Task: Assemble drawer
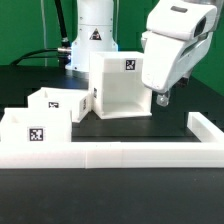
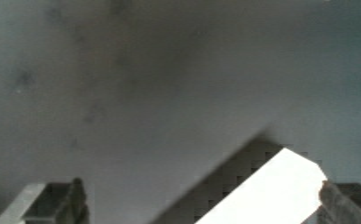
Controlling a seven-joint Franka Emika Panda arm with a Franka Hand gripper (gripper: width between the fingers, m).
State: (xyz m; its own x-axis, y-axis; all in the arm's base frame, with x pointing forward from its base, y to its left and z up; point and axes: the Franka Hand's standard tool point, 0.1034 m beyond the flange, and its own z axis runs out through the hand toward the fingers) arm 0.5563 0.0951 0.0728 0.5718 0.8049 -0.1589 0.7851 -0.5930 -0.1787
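The white cube-like housing (image 1: 122, 85) stands in the middle of the black table, open side to the front, with a tag on its top. Two small open-topped trays (image 1: 55, 103) (image 1: 30, 130) sit together at the exterior view's left, each with a tag. My gripper (image 1: 163, 98) hangs just off the housing's right side, fingertips level with its lower half in the exterior view. In the wrist view the gripper (image 2: 198, 206) has its fingers (image 2: 52, 205) wide apart and holds nothing. A bright white corner (image 2: 275, 190) lies between them, close to one finger. I cannot tell which part it belongs to.
The long low white L-shaped wall (image 1: 130, 152) runs along the front and turns back at the exterior view's right (image 1: 207, 127). The robot's base (image 1: 92, 35) and its cables stand behind the housing.
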